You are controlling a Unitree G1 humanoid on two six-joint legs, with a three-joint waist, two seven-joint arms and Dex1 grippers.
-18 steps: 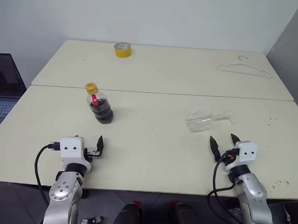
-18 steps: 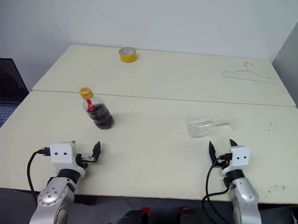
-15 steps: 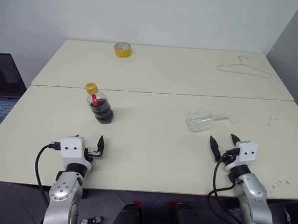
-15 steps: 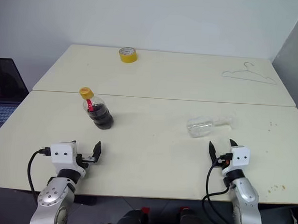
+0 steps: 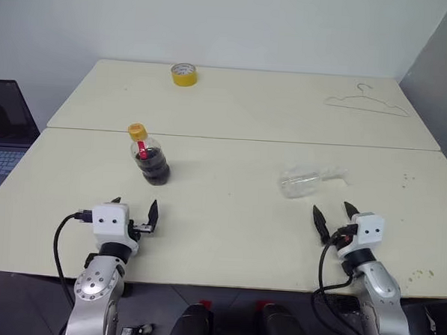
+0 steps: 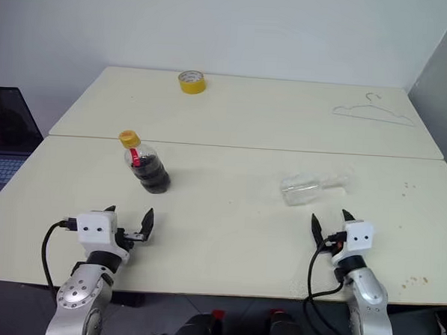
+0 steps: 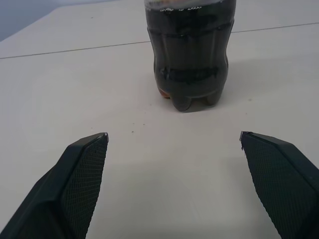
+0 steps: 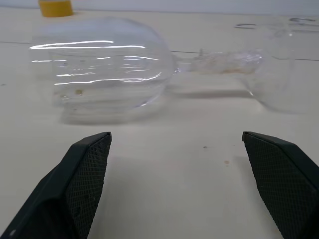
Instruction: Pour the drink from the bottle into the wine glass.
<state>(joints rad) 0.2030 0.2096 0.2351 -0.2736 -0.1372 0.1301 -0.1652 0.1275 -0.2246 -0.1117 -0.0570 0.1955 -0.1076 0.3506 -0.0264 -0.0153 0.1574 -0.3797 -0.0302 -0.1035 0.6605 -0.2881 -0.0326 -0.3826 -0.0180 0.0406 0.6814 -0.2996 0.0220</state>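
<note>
The left gripper (image 5: 135,212) hangs low over the near edge of the desk (image 5: 228,213) with its fingers (image 7: 79,169) spread wide apart and nothing between them; the right gripper (image 5: 332,216) sits the same way near the desk's front right, its fingers (image 8: 82,174) also wide apart and empty. Straight ahead of the left fingers stands the bottle (image 5: 150,158), upright, apart from them, with bare desk in between. Ahead of the right fingers the wine glass (image 5: 305,179) lies on its side, bowl toward the robot's left, stem and foot toward its right, also apart from the fingertips. Nothing lies between either gripper and the thing in front of it. Farther back, on the rear desk, a yellow tape roll (image 5: 183,74) sits near the far edge and a wire hanger (image 5: 365,102) lies flat at the far right. A laptop (image 5: 4,130) shows at the left, off the desk. The bottle is squat and clear with a yellow-orange cap and red neck label; the drink (image 7: 189,55) inside it is nearly black. The glass is clear and empty.
</note>
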